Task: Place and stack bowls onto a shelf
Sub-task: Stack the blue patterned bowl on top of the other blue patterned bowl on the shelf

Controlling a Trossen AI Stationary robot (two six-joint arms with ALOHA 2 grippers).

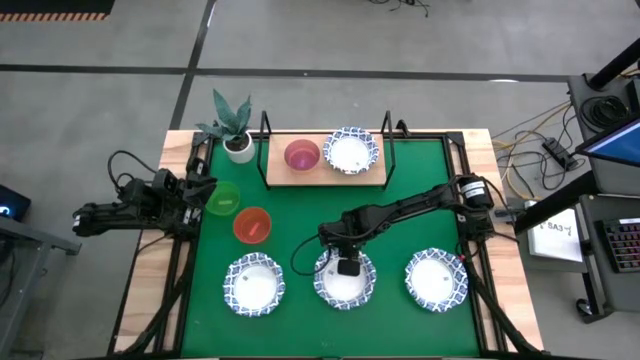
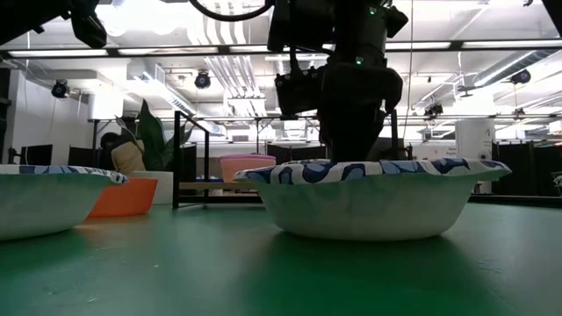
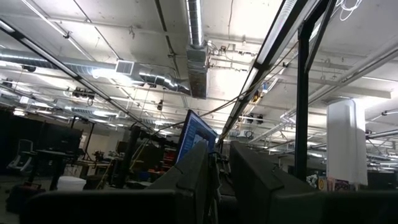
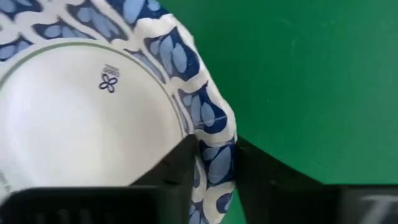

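My right gripper [image 1: 347,266] reaches from the table's right and is shut on the middle white bowl with a blue patterned rim [image 1: 345,282], which sits on the green mat near the front edge; it also shows in the low view [image 2: 369,206]. Two more such bowls rest on the mat to its left [image 1: 254,285] and right [image 1: 436,279]. The wooden shelf [image 1: 278,172] at the far edge carries a pink bowl [image 1: 302,154] and a fourth patterned bowl [image 1: 351,151]. My left gripper [image 1: 200,190] waits slightly open at the table's left edge. My right gripper pinches the middle bowl's blue rim [image 4: 214,155] at the bowl's far side, one finger [image 4: 177,168] inside the bowl and one [image 4: 264,177] outside. The fingers come from above, pointing down. The rim puckers between them. The bowl's base rests on the mat.
A green bowl [image 1: 222,198] and a red bowl [image 1: 252,225] stand on the mat's left half. A small white plant pot [image 1: 238,146] stands left of the shelf. The shelf's black frame posts [image 1: 388,128] rise at its ends.
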